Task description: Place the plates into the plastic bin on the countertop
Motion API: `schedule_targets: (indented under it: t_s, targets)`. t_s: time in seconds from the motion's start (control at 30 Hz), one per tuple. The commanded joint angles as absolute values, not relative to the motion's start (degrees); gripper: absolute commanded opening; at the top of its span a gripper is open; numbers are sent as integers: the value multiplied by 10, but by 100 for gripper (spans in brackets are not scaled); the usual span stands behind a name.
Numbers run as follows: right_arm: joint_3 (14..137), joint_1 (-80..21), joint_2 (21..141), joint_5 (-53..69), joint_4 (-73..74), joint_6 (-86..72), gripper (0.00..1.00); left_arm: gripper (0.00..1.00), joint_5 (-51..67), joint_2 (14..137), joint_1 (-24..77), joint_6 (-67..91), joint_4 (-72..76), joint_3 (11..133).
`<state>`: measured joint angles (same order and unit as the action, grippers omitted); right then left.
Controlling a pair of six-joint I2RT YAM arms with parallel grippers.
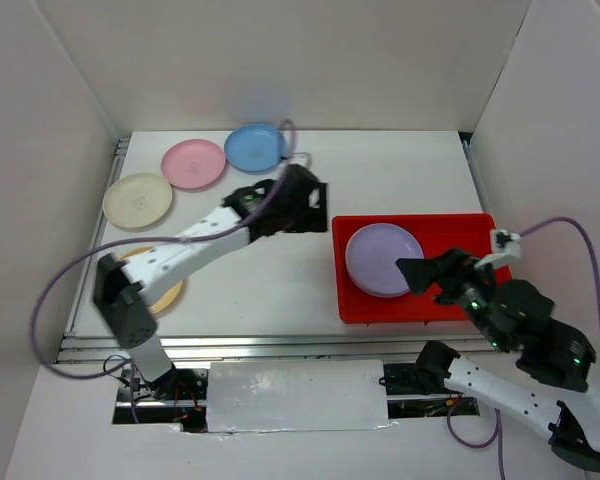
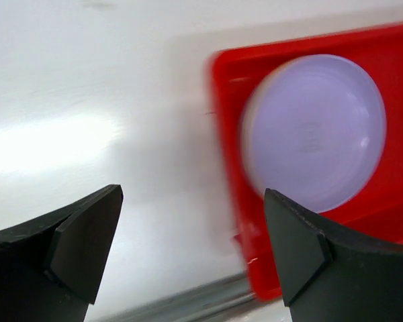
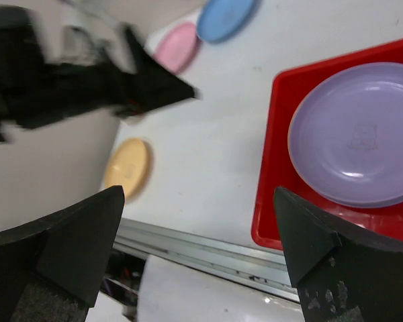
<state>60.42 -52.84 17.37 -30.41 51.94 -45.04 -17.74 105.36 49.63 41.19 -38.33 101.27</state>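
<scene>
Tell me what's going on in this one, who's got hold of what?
Two arms are clearing plates into the red bin. A purple plate already lies in its left half. Both pincers are open and empty: the left pincer hangs over bare countertop left of the bin, and the right pincer is over the bin's near side beside the purple plate. Four remain outside: the blue plate, pink plate and cream plate at the far left, and the yellow-orange plate partly under the left arm.

You are not seeing any readable text, number or brand; the round purple plastic plate (image 3: 354,134) is showing only a faint centre mark, too small to read.
</scene>
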Motion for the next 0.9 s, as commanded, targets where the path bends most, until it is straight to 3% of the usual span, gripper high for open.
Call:
schedule_targets:
  t_s: [0.0,0.13,0.43,0.63,0.87]
  targets:
    - [570,-525,257,-270,462,-430,100,99,-268,883,427,491,-410,883]
    - [502,-526,294,-195,338,-405,100,99,-249,699,269,549,-409,673]
    - [464,-526,431,-72,173,-374,100,99,-157,534,-122,512,-437,452]
    - [469,-531,542,47,92,-357,100,99,-159,490,-203,576,-450,389]
    - [443,-532,539,73,66,-359,100,99,-120,509,-252,608,-380,328]
